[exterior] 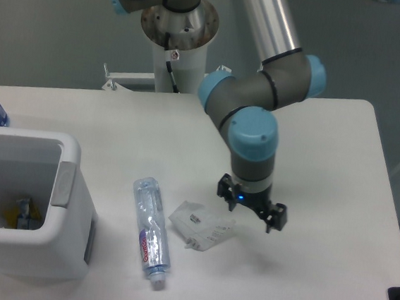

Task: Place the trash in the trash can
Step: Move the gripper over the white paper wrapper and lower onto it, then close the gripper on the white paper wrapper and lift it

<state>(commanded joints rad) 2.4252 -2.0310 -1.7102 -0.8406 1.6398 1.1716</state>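
1. Two-finger black gripper (pixel 250 213), on a grey arm with blue joint caps: fingers spread wide, holding nothing, hanging above the table just to the 3 o'clock side of the wrapper.
2. Crumpled white plastic wrapper (pixel 202 226): lying flat on the white rectangular table (pixel 340 170), untouched.
3. Clear, slightly crushed plastic bottle with red-and-blue label and white cap (pixel 151 230): lying on its side just at the wrapper's 9 o'clock, cap toward 6 o'clock.
4. White boxy plastic bin with grey side panel (pixel 35 201): at the bottle's 9 o'clock, something small already inside.
5. Step in hand, as judged: approach to the first pick, likely the wrapper.
6. Next move calls for: shifting toward 9 o'clock over the wrapper, descending, closing on its raised folds.
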